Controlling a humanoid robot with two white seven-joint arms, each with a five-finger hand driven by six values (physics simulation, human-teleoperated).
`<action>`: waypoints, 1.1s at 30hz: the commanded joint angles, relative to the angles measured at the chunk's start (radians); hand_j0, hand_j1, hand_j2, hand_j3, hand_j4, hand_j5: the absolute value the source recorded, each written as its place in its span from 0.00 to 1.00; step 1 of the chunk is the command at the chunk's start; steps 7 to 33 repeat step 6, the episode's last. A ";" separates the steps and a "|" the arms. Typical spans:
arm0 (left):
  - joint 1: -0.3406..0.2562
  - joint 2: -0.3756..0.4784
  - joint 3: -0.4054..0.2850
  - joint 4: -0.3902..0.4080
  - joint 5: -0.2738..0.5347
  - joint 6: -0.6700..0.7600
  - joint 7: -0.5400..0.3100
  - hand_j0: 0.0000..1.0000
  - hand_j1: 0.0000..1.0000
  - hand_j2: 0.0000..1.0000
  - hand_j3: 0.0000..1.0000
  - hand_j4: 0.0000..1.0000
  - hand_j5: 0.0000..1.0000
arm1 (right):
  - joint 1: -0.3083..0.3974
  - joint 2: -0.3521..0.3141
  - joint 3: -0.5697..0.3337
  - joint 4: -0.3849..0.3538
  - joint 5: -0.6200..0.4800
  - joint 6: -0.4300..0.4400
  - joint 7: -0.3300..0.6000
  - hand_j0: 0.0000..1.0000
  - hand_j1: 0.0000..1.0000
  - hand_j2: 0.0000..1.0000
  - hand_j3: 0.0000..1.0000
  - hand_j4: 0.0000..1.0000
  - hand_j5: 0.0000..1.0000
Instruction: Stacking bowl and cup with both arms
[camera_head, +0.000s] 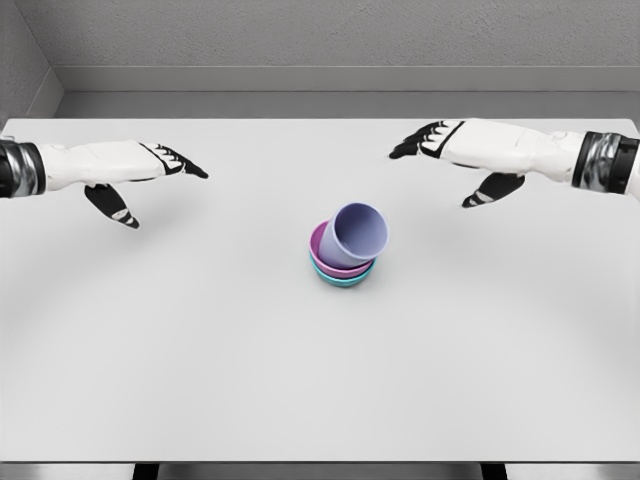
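Note:
A lavender cup (354, 233) lies tilted inside a pink bowl (322, 254), which sits nested in a teal bowl (346, 281) at the middle of the white table (200, 350). My left hand (160, 172) hovers over the table's far left, fingers spread and holding nothing, well apart from the stack. My right hand (450, 155) hovers at the far right, also open and empty, up and to the right of the cup.
A grey wall and floor strip run behind the table's far edge (320, 119). The table's near edge (320, 462) lies at the bottom of the view.

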 joint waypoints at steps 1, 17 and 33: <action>0.000 0.000 0.001 0.005 0.006 0.003 0.000 1.00 1.00 1.00 1.00 1.00 1.00 | 0.000 -0.004 -0.006 0.037 -0.007 0.003 -0.001 1.00 1.00 1.00 1.00 1.00 1.00; 0.012 -0.003 0.000 0.047 0.007 0.003 0.000 1.00 1.00 1.00 1.00 1.00 1.00 | 0.000 -0.006 -0.006 0.037 -0.007 0.003 -0.001 1.00 1.00 1.00 1.00 1.00 1.00; 0.012 -0.003 0.000 0.047 0.007 0.003 0.000 1.00 1.00 1.00 1.00 1.00 1.00 | 0.000 -0.006 -0.006 0.037 -0.007 0.003 -0.001 1.00 1.00 1.00 1.00 1.00 1.00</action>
